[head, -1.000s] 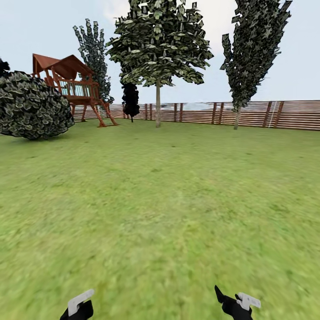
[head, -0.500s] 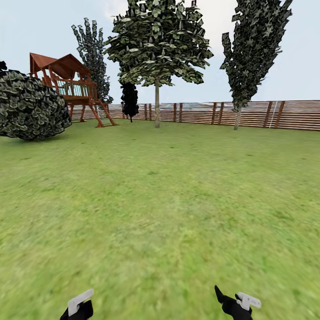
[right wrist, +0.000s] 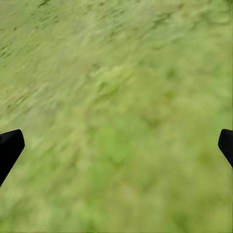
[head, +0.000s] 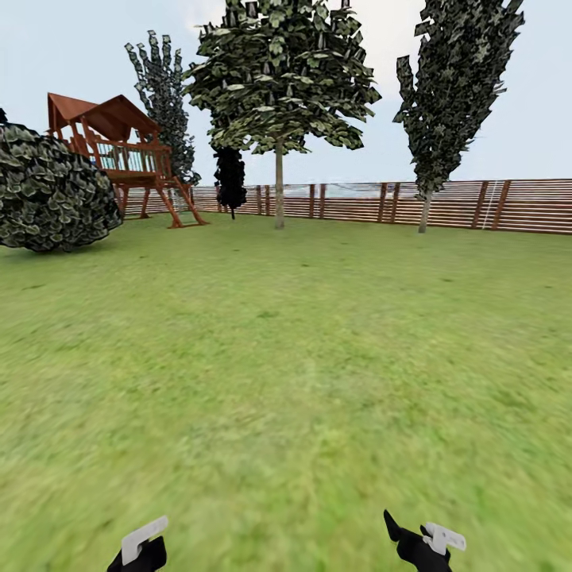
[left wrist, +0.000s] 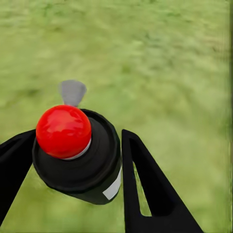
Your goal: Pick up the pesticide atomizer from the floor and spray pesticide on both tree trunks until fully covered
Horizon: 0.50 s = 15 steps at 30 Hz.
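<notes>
Fingers of the left gripper (left wrist: 73, 160) clamp the pesticide atomizer (left wrist: 77, 153), its red knob up; those of the right gripper (right wrist: 116, 145) are spread wide over bare grass, holding nothing. Pickup looks done; spraying is all still ahead. The garden lawn (head: 286, 357) stretches far to the fence (head: 477, 205). One pale straight tree trunk (head: 279, 191) stands far ahead, centre-left, near the playset (head: 119, 155); whether it is a target I cannot tell. No containers show beyond the atomizer, its contents hidden.
</notes>
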{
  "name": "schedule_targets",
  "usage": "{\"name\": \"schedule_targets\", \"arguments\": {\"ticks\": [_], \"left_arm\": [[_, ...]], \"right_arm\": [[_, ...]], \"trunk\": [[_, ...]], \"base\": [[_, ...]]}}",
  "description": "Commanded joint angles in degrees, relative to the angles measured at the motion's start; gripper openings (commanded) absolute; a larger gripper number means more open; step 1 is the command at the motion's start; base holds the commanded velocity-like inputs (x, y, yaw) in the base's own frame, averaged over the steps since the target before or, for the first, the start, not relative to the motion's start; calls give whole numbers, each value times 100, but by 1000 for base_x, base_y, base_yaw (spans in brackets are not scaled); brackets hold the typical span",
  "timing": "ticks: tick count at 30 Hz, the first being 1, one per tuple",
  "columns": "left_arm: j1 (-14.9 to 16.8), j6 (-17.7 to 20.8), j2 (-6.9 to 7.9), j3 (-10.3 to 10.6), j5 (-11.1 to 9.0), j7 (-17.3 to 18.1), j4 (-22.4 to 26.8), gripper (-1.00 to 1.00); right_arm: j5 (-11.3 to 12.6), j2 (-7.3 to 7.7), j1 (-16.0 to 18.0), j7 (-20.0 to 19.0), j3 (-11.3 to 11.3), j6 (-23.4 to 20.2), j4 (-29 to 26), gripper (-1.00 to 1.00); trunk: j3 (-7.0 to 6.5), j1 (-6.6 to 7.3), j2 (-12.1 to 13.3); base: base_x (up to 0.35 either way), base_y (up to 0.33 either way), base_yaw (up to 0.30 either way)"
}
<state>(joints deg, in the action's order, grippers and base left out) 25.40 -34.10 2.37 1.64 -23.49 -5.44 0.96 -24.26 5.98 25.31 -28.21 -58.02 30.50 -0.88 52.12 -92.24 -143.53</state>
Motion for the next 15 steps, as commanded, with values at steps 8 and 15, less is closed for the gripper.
{"name": "schedule_targets", "arguments": {"ticks": [8, 15], "left_arm": [[0, 0, 0, 3, 2, -1, 1, -100], [0, -1, 0, 3, 2, -1, 1, -100]], "right_arm": [[0, 0, 0, 0, 1, 0, 0, 100], [0, 0, 0, 0, -2, 0, 0, 100]], "trunk": [[0, 0, 0], [0, 0, 0]], "base": [[307, -144, 0], [307, -144, 0]]}}
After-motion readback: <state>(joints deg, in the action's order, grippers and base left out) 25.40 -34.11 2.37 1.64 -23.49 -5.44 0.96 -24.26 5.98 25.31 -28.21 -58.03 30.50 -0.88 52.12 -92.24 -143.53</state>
